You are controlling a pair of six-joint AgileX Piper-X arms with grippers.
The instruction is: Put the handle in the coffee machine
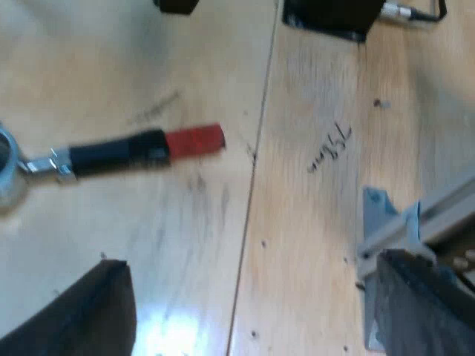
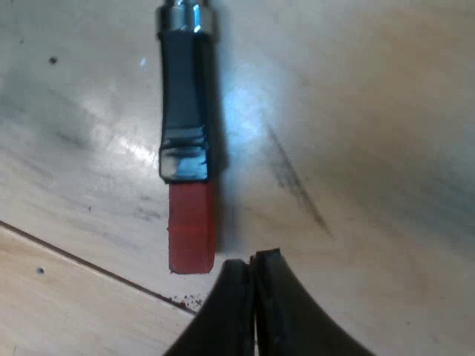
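— Where do we have the holder (image 1: 119, 152)?
— Loose, flat on the wooden table (image 1: 319, 245), with its metal bowl (image 1: 4, 174) at one end and its red end (image 2: 191, 230) at the other.
— And our left gripper (image 1: 249, 311)?
— We hold it over the table, fingers spread wide with nothing between them. The holder lies beyond the fingertips.
— Our right gripper (image 2: 251, 261)?
— Fingers pressed together, empty. Their tips sit just beside the red end, and we cannot tell whether they touch it.

Left tool (image 1: 251, 261) and right tool (image 2: 251, 261): matte black, tapering
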